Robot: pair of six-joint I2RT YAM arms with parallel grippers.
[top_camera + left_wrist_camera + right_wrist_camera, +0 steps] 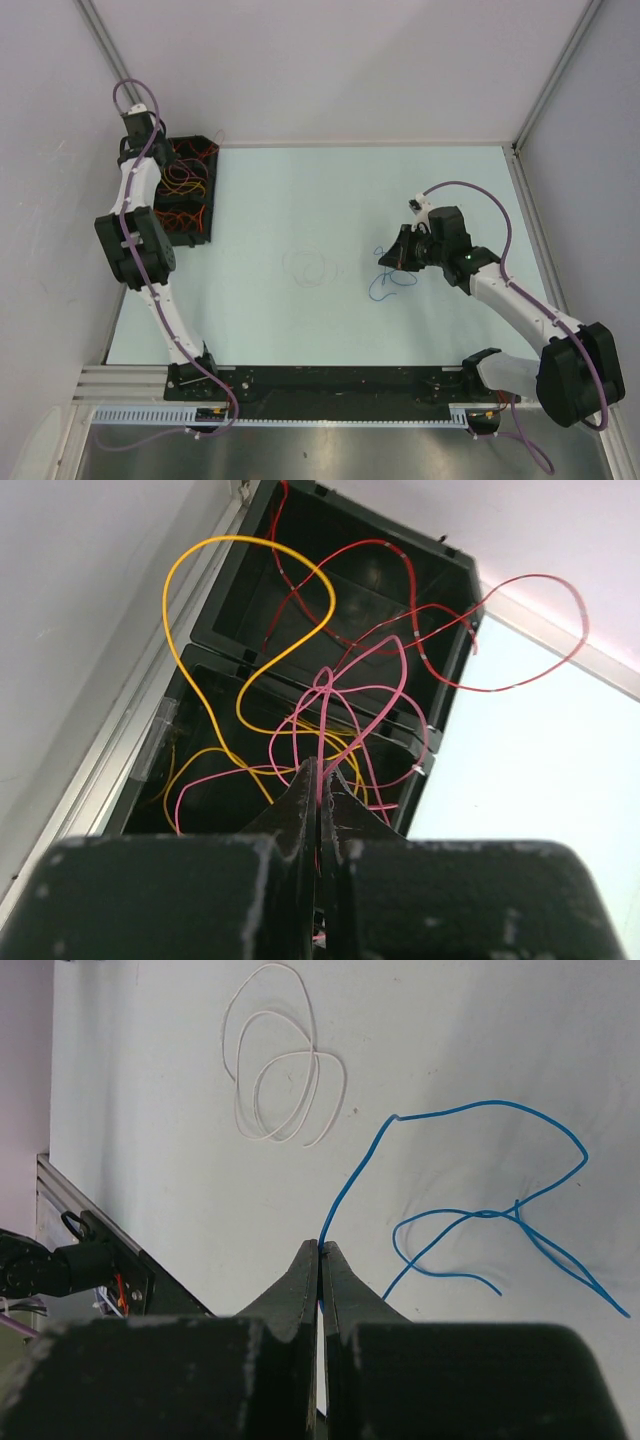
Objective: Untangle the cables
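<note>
In the overhead view, the left arm [140, 220] reaches to a black compartment bin [211, 200] at the far left of the tabletop [450, 190]. Most of the cables [185, 175] sit in that bin as a red, orange and yellow tangle. A pale wire [310, 265] lies coiled alone mid-tabletop, and the right end effector [388, 258] hangs just over a blue wire [385, 290] beside it. From the left wrist, we see the left end effector [320, 780] pinched tight on a pink wire [385, 675], whose loops cross a yellow wire [200, 560] and a red wire [540, 580] above the bin. From the right wrist, the right end effector's fingers are pressed together on one end of the blue wire, which crosses over itself on the tabletop, well apart from the pale coil. We judge the main risk to be on the left: drawing the pink wire away could drag the yellow and red loops along or cinch a crossing into a knot. So thin a wire could also slip from the fingertips. On the right, pulling could tighten the blue wire's own crossing. We can read no brand, label or writing in any view.
</note>
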